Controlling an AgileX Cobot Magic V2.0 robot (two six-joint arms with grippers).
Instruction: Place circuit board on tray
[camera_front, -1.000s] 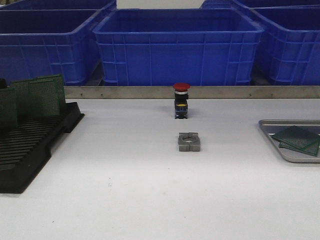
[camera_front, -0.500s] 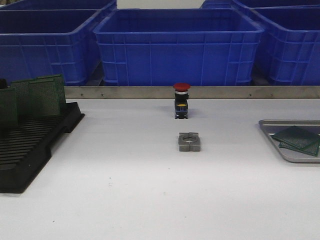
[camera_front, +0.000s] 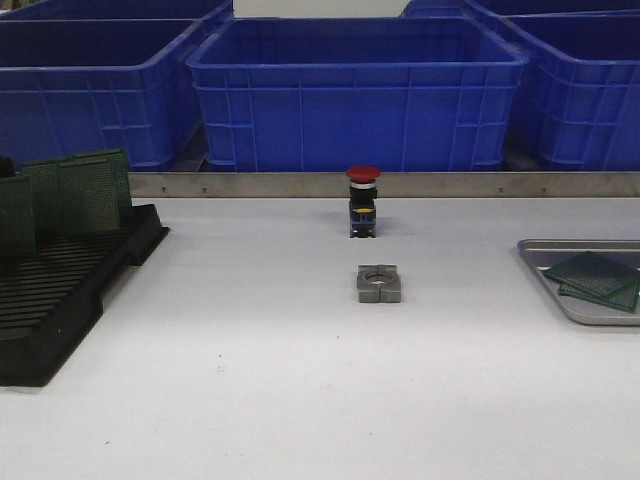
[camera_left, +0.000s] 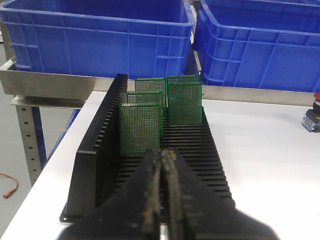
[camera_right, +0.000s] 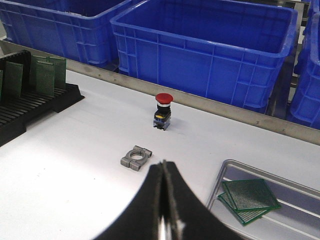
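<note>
White tabletop unchanged since a second ago: circuit boards lie on tray, right edge of the frame. Left gripper and right gripper are both clenched, empty.

Rack: far left of the table, circuit boards standing upright in its slots.
Tray: far right of the table, well apart from the rack, flat boards stacked in it.
Metal block: mid-table, between rack and tray.
Push button: just behind the block.
Bins: in a row behind the table's back edge.
</note>
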